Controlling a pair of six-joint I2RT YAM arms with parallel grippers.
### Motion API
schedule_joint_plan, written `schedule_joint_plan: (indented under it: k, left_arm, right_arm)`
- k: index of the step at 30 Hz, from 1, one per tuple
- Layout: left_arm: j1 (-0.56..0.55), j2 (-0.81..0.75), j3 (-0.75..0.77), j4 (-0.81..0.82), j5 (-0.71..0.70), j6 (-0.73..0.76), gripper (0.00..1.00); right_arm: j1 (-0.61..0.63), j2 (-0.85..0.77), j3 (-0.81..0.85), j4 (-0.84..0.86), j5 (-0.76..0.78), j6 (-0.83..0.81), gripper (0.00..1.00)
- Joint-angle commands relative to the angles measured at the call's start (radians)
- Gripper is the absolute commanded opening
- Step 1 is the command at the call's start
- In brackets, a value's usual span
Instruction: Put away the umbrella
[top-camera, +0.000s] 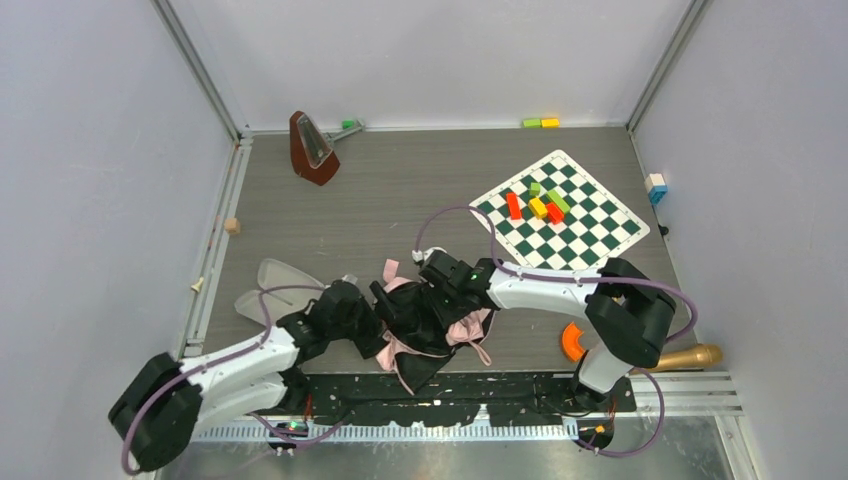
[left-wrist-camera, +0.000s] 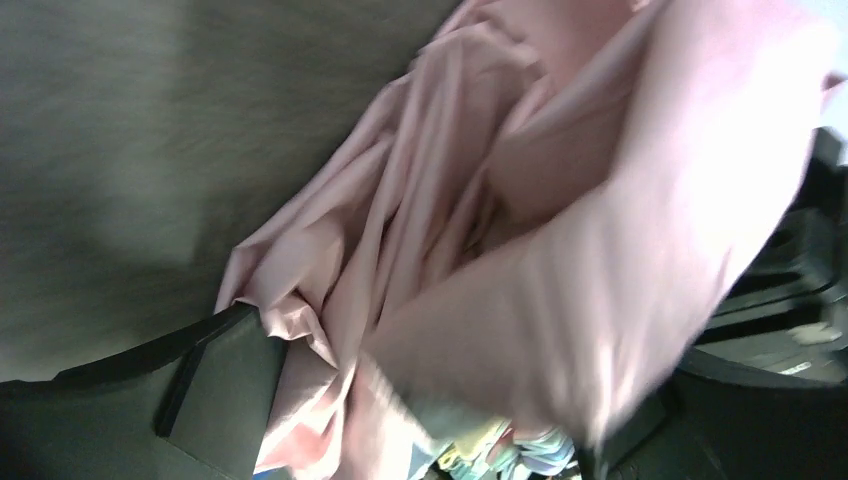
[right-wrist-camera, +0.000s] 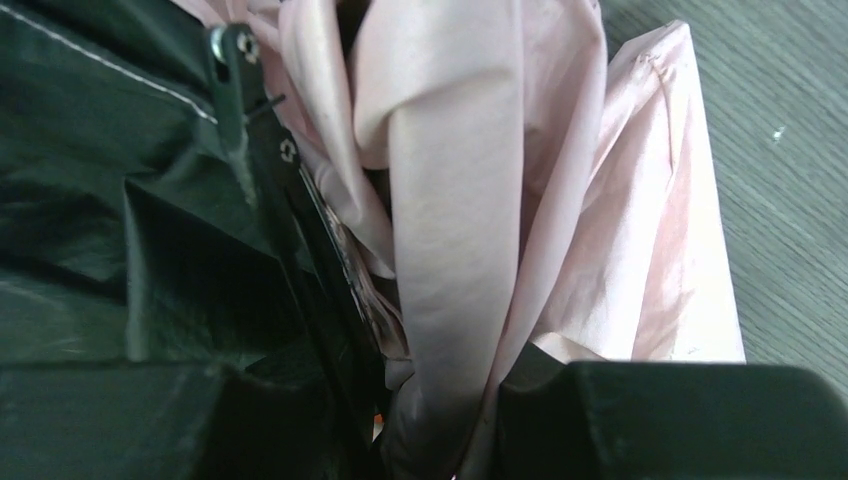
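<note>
Two claws sit in the umbrella (top-camera: 425, 330) by the bench's near edge: right gripper (right-wrist-camera: 450, 430) pinches pink fabric, left gripper (top-camera: 380, 322) is wide open. Only the right wrist view shows a riveted rib (right-wrist-camera: 235, 90).

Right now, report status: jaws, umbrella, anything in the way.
Left jaws buried in umbrella fabric, wide open. Right jaws shut on a pink fold. Umbrella crumpled on table near edge, not yet stowed. Chessboard, metronome well clear.
</note>
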Motion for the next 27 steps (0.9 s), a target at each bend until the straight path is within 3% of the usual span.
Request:
schedule_joint_plan:
  k: [1,11,14,19,26,27]
  left_arm:
    - [-0.01,0.201,0.007,0.464,-0.032,-0.062,0.99]
    - [-0.024,0.564,0.086,0.833,-0.027,-0.144,0.99]
    - [-0.023,0.635,0.092,0.932,0.003,-0.188,0.99]
    - [-0.023,0.724,0.109,1.073,0.036,-0.247,0.98]
    - [-0.018,0.728,0.115,1.126,0.125,-0.327,0.83]
    - [-0.014,0.72,0.114,1.127,0.129,-0.334,0.76]
  right_arm:
    - [-0.001,-0.01,-0.039,0.003,-0.11,0.002,0.05]
    - [-0.094,-0.139,-0.186,0.278,-0.526,0.022,0.05]
    - [-0.127,-0.169,-0.266,0.472,-0.691,0.094,0.05]
    - [-0.15,-0.166,-0.301,0.682,-0.798,0.203,0.05]
    - [-0.202,-0.187,-0.292,0.81,-0.903,0.295,0.05]
    - [-0.205,-0.189,-0.285,0.817,-0.918,0.297,0.05]
